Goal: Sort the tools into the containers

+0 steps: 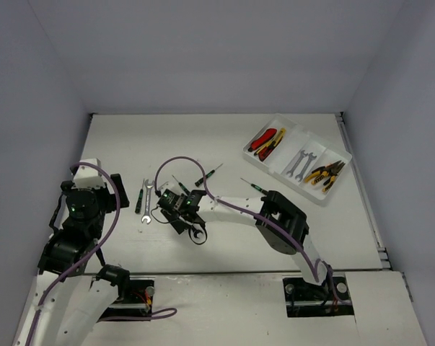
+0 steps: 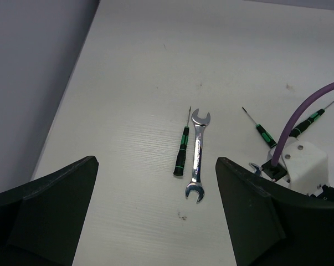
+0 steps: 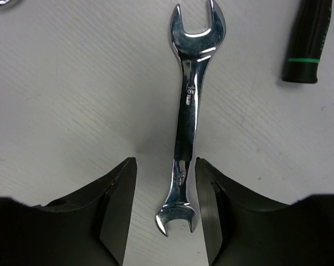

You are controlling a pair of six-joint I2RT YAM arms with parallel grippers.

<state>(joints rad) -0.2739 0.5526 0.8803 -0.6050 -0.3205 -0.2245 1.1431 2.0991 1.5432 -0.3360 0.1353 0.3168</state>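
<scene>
Straddling the lower end of a silver wrench [image 3: 187, 111], the right gripper [image 3: 165, 185] holds its fingers spread, near the middle of the table [image 1: 203, 140]. The left gripper [image 2: 155, 172] hangs wide apart toward the left edge. The tray [image 1: 283, 153] sits at the far right corner.

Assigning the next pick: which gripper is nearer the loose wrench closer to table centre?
Right. The right gripper, jaws open, straddles that wrench; the left gripper sits farther left, beyond the other wrench and a screwdriver.
</scene>
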